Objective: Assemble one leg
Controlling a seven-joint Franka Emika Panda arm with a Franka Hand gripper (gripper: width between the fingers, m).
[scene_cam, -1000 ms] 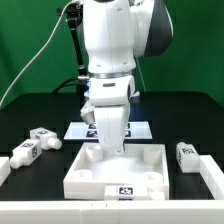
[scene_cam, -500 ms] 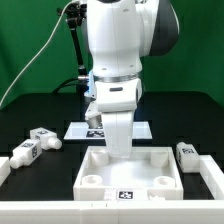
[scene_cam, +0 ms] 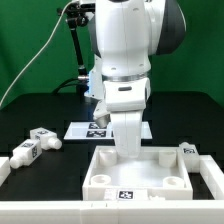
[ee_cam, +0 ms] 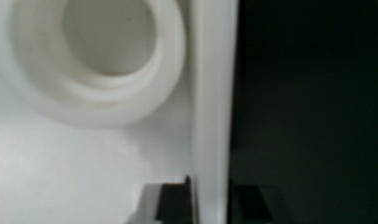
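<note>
Two legs (scene_cam: pixel 40 137) (scene_cam: pixel 25 152), stubby white posts with tags, lie at the exterior view's left. A third leg (scene_cam: pixel 188 152) lies at the right, against the large white panel's (scene_cam: pixel 140 190) corner and partly hidden by it. My gripper (scene_cam: pixel 128 150) reaches down into the panel and is shut on its far wall. In the wrist view my gripper (ee_cam: pixel 212 200) straddles that wall (ee_cam: pixel 212 100), one dark finger (ee_cam: pixel 168 202) on each side, with a round corner hole (ee_cam: pixel 106 40) of the panel beside it.
The marker board (scene_cam: pixel 85 130) lies on the black table behind the panel, partly hidden by my arm. A low white rail (scene_cam: pixel 40 212) runs along the table's front edge and up both sides. Green curtain behind.
My gripper and the white panel have slid together toward the exterior view's right. The panel's right corner now reaches the right leg. The left legs have not moved.
</note>
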